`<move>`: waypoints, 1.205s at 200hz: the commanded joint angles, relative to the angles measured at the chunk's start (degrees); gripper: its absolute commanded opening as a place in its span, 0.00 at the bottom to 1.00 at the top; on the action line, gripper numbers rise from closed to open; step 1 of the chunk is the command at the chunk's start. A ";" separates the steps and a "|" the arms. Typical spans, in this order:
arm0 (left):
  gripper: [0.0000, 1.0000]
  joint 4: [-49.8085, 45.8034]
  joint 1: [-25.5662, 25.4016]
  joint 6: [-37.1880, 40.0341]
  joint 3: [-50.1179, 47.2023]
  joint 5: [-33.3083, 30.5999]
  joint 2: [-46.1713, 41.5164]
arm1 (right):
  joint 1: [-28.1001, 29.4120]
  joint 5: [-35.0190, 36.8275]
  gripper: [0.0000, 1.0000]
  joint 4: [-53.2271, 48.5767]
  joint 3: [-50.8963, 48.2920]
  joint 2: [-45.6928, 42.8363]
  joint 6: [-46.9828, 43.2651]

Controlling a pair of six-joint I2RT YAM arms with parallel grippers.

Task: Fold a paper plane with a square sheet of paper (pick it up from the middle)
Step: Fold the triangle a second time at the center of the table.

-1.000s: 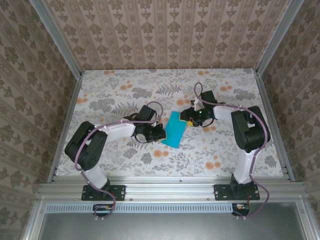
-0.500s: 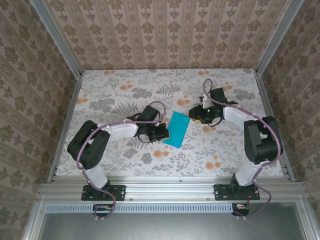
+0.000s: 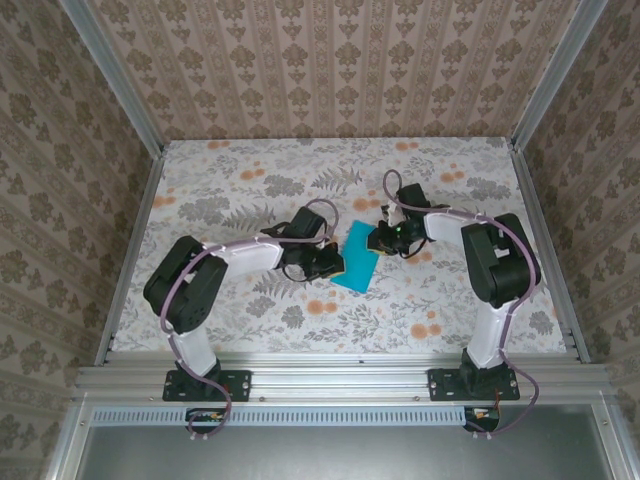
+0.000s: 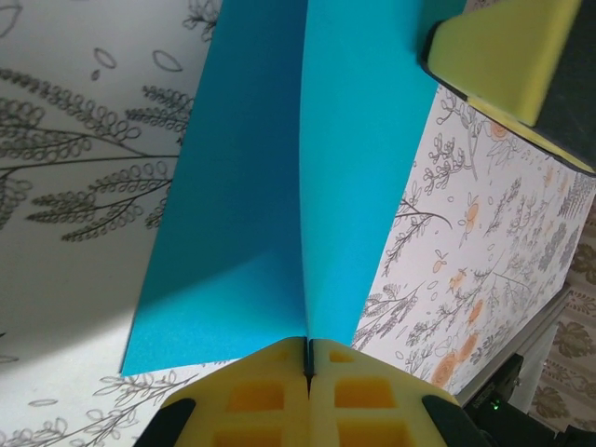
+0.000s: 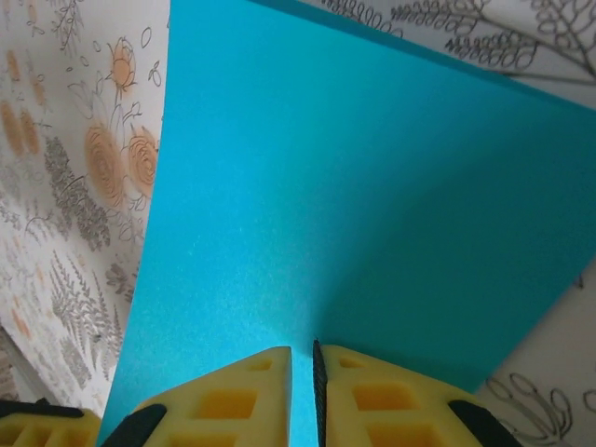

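Note:
The square sheet of paper (image 3: 355,270), teal-blue, hangs just above the table between both arms, bent along a centre crease. My left gripper (image 3: 335,265) is shut on the sheet's near-left edge; in the left wrist view the yellow pads (image 4: 270,396) press together on the crease of the sheet (image 4: 251,233). My right gripper (image 3: 378,240) sits at the sheet's far-right edge. In the right wrist view its fingertips (image 5: 302,358) stand a narrow slit apart, and the sheet (image 5: 326,186) shows through the slit. A right finger (image 4: 498,51) shows in the left wrist view.
The floral tablecloth (image 3: 250,190) covers the table inside an aluminium frame (image 3: 340,380). Patterned walls (image 3: 330,60) close in the back and both sides. Open cloth lies behind and in front of the sheet.
My right gripper swung away from the sheet, then came back to its far-right edge with its jaws narrowing. The left gripper kept its hold and carried the sheet slightly to the right.

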 commanded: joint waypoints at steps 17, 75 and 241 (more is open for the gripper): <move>0.04 -2.42 -0.51 0.56 3.57 0.67 1.86 | 0.96 3.29 0.14 -3.77 2.22 2.48 -3.21; 0.05 -3.57 -1.01 1.18 7.38 1.95 4.87 | 1.03 4.23 0.12 -4.74 1.93 2.66 -4.65; 0.06 -5.14 -2.25 2.33 16.15 3.70 13.33 | 1.00 3.05 0.11 -4.06 1.17 2.29 -4.78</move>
